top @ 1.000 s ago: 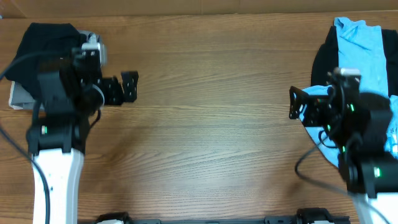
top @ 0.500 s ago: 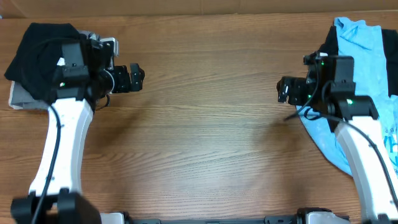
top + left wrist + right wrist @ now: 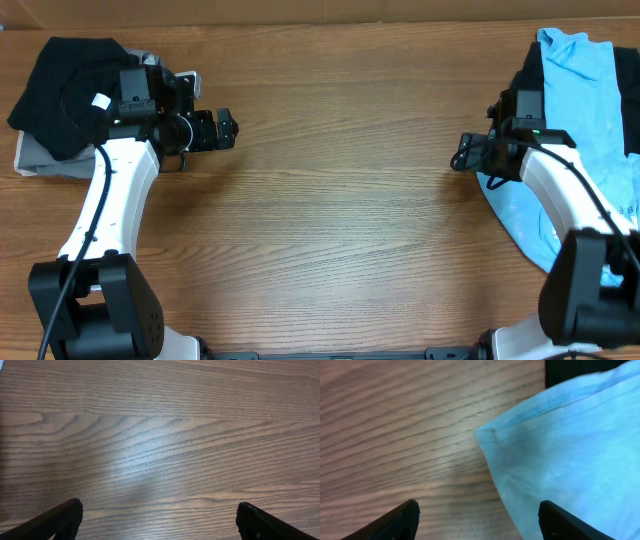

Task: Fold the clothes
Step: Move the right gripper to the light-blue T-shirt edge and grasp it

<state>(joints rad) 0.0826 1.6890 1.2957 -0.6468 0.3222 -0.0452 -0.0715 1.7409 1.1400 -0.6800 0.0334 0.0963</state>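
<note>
The clothes, a light blue T-shirt [image 3: 585, 85], lie crumpled at the table's right edge, partly over a black garment [image 3: 516, 95]. My right gripper [image 3: 466, 153] hovers at the shirt's left edge and is open. In the right wrist view a stitched hem corner of the shirt [image 3: 560, 440] lies between and ahead of the two dark fingertips [image 3: 400, 519], and my right gripper [image 3: 477, 512] holds nothing. My left gripper [image 3: 218, 130] is open over bare wood at the far left, with its fingers [image 3: 62, 519] wide apart and nothing in my left gripper [image 3: 159, 515].
A pile of black clothing [image 3: 65, 85] sits on a grey folded piece [image 3: 40, 160] at the far left corner. The wooden table [image 3: 340, 210] stretches between the two arms. A cardboard edge runs along the back.
Both arms have come down toward the table, so their forearms now show. The left gripper shifted slightly right and away; the right gripper came down at the shirt's left edge.
</note>
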